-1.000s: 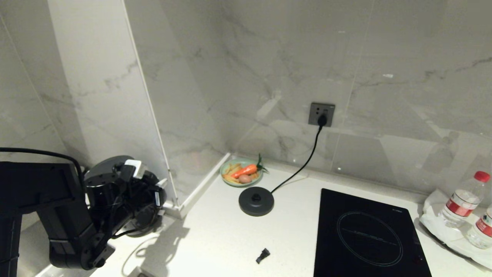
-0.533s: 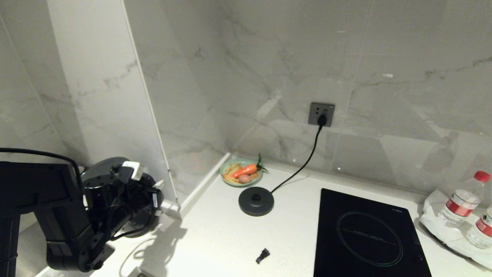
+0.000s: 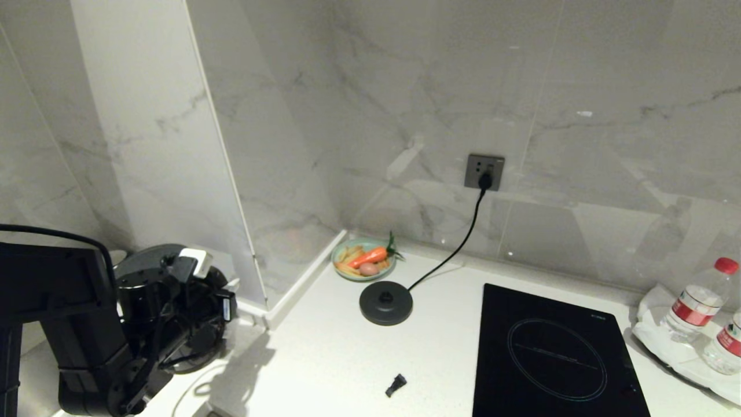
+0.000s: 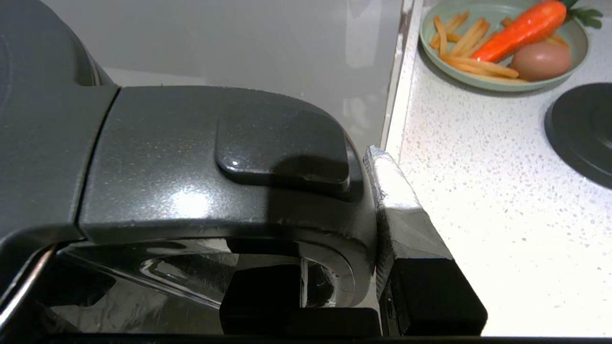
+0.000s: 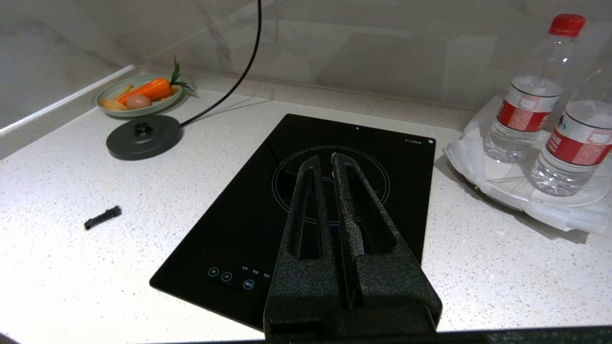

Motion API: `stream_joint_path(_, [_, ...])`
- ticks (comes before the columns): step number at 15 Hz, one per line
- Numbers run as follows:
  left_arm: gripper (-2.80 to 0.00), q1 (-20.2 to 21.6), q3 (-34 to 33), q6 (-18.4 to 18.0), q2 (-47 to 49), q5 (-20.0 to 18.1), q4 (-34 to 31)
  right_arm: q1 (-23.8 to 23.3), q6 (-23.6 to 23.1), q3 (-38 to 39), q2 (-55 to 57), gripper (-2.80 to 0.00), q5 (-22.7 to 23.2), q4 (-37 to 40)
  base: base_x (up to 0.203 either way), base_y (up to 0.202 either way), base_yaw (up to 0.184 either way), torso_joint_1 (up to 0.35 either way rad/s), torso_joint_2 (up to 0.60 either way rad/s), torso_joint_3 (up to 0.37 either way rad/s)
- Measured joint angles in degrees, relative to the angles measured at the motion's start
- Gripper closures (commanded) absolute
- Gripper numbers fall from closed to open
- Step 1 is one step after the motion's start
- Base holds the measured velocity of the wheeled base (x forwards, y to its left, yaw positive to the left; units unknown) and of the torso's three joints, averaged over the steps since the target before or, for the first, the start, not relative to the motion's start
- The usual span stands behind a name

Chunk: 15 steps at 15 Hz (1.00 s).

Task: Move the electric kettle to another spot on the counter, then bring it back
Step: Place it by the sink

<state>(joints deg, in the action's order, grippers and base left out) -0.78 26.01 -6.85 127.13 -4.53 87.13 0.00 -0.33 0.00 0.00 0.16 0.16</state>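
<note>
Grey-veined marble walls meet in a corner above your white speckled surface [image 3: 324, 353]. On it: a green plate [image 3: 363, 260] of carrot, egg and fries in the corner, the round black kettle base [image 3: 385, 303] just in front of it with its cord running up to a wall socket [image 3: 484, 172], a small black clip [image 3: 396, 384] lying loose nearer you, the black glass cooktop [image 3: 550, 353] to the right, and two water bottles [image 3: 697, 304] on a white tray at the far right. Your left gripper [image 4: 382, 239] sits low at the far left of the head view, past the wall's jutting panel, well apart from the base. The electric kettle [image 3: 147, 260] is there with it, mostly hidden behind the arm in the head view; only parts of its grey lid and dark body show. From the left wrist you see the fingers [image 4: 406, 224] clamped on the kettle's black handle, one silver-taped finger pressed flat against its outer side, lid button just above. Whether the kettle rests on the surface or hangs clear, you cannot tell. Your right gripper [image 5: 332, 165] is held just short of the cooktop, fingers together, holding nothing.
</note>
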Motion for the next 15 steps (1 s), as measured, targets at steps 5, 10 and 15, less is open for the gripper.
stream_joint_path(5, [0.00, -1.43, 2.25, -0.09, 3.95, 0.02, 0.02, 0.00, 0.02, 0.00, 0.00, 0.00, 0.00, 0.02, 0.000, 0.000, 0.000, 0.000, 0.00, 0.000])
stream_joint_path(10, [0.00, -1.07, 4.73, -0.20, 6.91, -0.04, 0.57, 0.00, 0.00, 0.00, 0.00, 0.00, 0.00, 0.02, 0.000, 0.000, 0.000, 0.000, 0.00, 0.000])
stream_joint_path(15, [0.00, -0.48, 5.40, -2.88, 8.14, 0.40, 0.38, 0.00, 0.00, 0.00, 0.00, 0.00, -0.02, 0.00, 0.000, 0.000, 0.000, 0.000, 0.00, 0.000])
